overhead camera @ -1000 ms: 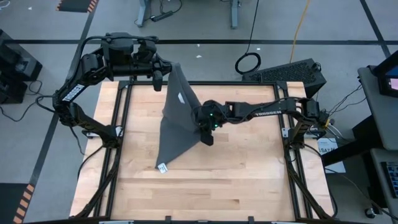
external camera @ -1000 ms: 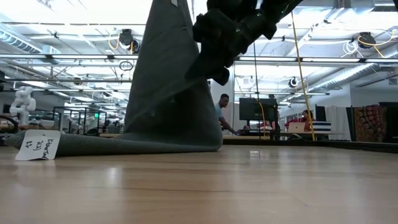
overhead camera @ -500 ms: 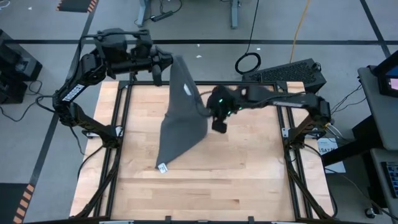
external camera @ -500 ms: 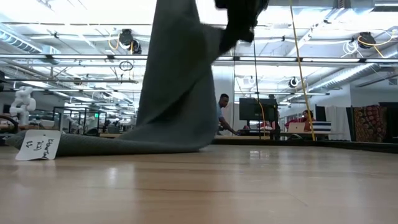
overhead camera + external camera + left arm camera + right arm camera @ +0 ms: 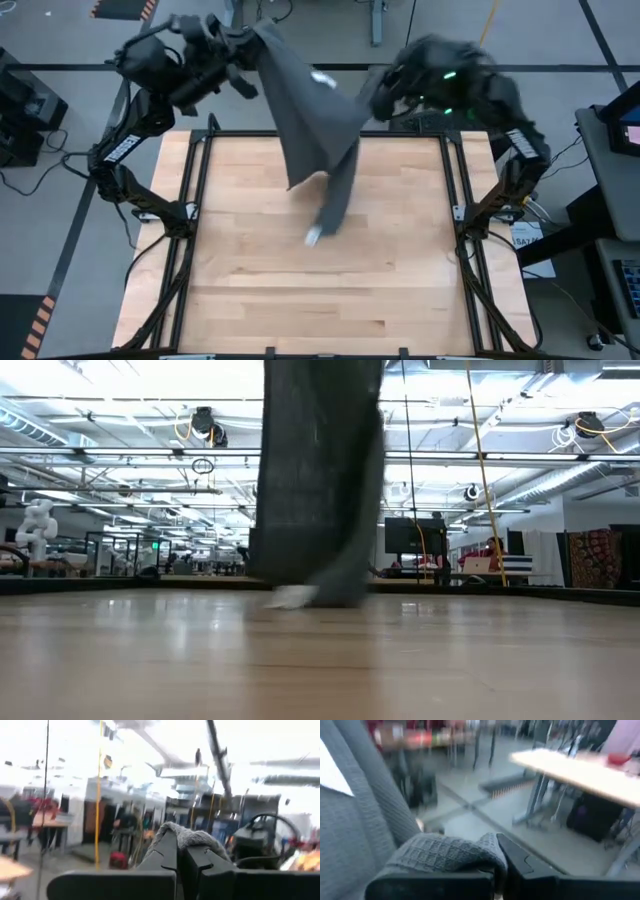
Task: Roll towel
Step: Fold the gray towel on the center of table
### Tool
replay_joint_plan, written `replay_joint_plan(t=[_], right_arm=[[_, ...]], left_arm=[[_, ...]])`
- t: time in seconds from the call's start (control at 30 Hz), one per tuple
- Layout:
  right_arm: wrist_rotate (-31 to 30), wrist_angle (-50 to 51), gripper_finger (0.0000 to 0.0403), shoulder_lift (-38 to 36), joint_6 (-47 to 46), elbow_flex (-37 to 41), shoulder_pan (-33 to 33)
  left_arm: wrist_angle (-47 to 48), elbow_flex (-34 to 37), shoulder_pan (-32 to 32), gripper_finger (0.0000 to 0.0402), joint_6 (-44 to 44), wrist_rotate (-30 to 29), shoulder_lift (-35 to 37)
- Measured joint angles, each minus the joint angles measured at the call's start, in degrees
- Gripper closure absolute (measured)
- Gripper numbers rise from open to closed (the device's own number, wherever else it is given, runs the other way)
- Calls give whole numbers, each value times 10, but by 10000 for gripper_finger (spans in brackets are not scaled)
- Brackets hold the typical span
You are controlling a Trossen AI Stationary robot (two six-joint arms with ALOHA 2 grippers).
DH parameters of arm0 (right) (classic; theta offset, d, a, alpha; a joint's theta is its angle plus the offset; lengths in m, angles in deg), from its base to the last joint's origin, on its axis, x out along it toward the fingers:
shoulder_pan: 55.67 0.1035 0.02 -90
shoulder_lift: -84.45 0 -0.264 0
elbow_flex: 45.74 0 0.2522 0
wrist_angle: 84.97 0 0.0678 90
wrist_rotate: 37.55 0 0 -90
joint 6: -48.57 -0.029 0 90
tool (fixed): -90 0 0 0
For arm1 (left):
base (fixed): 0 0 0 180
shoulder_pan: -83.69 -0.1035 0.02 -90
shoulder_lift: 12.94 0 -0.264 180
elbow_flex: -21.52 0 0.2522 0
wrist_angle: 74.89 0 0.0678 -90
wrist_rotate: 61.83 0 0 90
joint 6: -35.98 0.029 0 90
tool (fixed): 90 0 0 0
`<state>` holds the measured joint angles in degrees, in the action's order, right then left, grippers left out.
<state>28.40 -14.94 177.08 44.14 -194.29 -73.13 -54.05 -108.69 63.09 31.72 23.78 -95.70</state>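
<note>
Since a second before, the towel (image 5: pixel 315 130) had gone from hanging from the left pincer, with its lower end on the counter (image 5: pixel 400 260), to hanging almost wholly in the air. Both arms had risen toward the counter's far edge. The right arm, which had been low over the middle of the counter, was now high above the far edge. The white tag (image 5: pixel 292 596) that had lain at the near left of the cloth had been dragged toward the middle and sat at the lowest point of the hanging cloth.

The towel stretched between the two pincers above the far edge and draped down in a narrowing fold. In the low view its lower end (image 5: pixel 320 560) looked to be at or just off the wood; I could not tell whether it touched.

The left pincer (image 5: pixel 252 40) was pressed together on one upper corner of the towel, a grey bunch showing between its fingers (image 5: pixel 170 855). The right pincer (image 5: pixel 372 100) was likewise pinching the towel, waffle-textured cloth gripped by its fingers (image 5: pixel 520 862).

The counter was pale wood in a black frame. Behind it lay a bright hall with ceiling lights, benches, a dark monitor (image 5: pixel 412 535) and a yellow cable (image 5: pixel 480 460).
</note>
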Motion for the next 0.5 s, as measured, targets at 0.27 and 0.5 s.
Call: replay_joint_plan(t=[0.27,0.5], right_arm=[[32,-106,403,-64,4,29,-10],[97,-86,403,-77,-56,30,11]], left_arm=[[27,0,0,400,-66,67,0],[52,0,12,400,-111,170,3]])
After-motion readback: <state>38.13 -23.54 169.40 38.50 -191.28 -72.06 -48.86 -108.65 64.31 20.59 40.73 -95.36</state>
